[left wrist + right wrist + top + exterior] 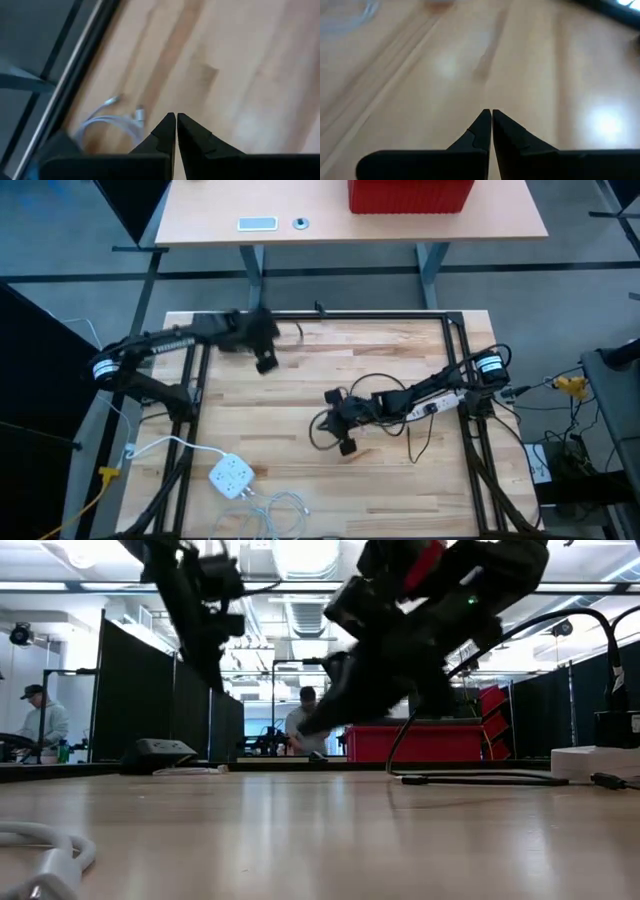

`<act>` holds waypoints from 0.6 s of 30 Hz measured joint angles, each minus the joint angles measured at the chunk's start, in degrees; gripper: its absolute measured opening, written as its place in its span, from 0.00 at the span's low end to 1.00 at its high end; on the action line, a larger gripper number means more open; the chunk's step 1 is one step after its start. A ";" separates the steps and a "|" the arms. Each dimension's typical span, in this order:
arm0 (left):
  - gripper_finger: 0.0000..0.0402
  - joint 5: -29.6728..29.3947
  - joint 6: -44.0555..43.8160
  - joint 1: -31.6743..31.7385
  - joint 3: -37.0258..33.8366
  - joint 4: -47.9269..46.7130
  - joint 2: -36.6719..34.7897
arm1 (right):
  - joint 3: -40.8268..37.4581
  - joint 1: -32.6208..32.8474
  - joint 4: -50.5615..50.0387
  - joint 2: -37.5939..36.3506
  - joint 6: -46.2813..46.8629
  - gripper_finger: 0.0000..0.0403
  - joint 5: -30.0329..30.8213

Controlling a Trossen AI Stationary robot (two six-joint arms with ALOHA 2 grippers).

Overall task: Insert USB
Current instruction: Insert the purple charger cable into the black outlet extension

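The left pincer [266, 364] hangs over the far left part of the wooden tabletop [300, 400], its fingers [165, 131] pressed together with nothing between them. The right pincer [347, 446] sits near the middle of the tabletop, also pressed closed and empty; its fingertips [482, 122] meet above bare wood.

A white hub [231, 476] lies at the near left of the tabletop, well apart from both pincers. A white cable [165, 445] runs from it toward the left edge, and a looser coil [275, 515] of thin white cable lies just beyond it at the near edge, partly cut off by the bottom of the high view. Which end carries the USB plug cannot be made out. In the left wrist view a blurred white cable with two pale ends shows past the fingers, too smeared to read.

A black wire [410, 430] loops around the right arm on the tabletop. In the low view both arms are dark, blurred shapes cut off at the top, so the pincers cannot be judged there. A rounded white cable [45, 845] sits at the near left corner, partly out of frame. Beyond the tabletop stand a red bin [420, 743] and two people [40, 720], small and indistinct.
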 joint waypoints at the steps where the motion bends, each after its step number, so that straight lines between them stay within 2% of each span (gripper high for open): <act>1: 0.03 2.30 2.17 2.36 0.00 -0.01 0.30 | 0.19 0.40 -0.92 0.00 -0.05 0.00 0.12; 3: 0.07 4.53 6.43 5.15 0.00 0.20 1.49 | 0.46 0.82 -0.65 -0.13 0.15 0.00 0.46; 8: 0.22 3.83 19.76 6.03 0.00 4.36 5.53 | 0.65 0.60 1.36 -0.71 1.27 0.00 1.08; 11: 0.31 -2.07 21.30 6.35 0.82 6.14 9.45 | 1.29 0.58 1.41 -1.51 0.80 0.00 1.65; 14: 0.39 -7.72 24.04 9.43 2.64 5.55 14.17 | 1.88 0.56 0.49 -1.84 0.57 0.00 2.09; 18: 0.46 -7.35 27.43 12.73 6.73 2.99 21.45 | 2.03 0.56 -0.66 -1.84 0.55 0.00 2.19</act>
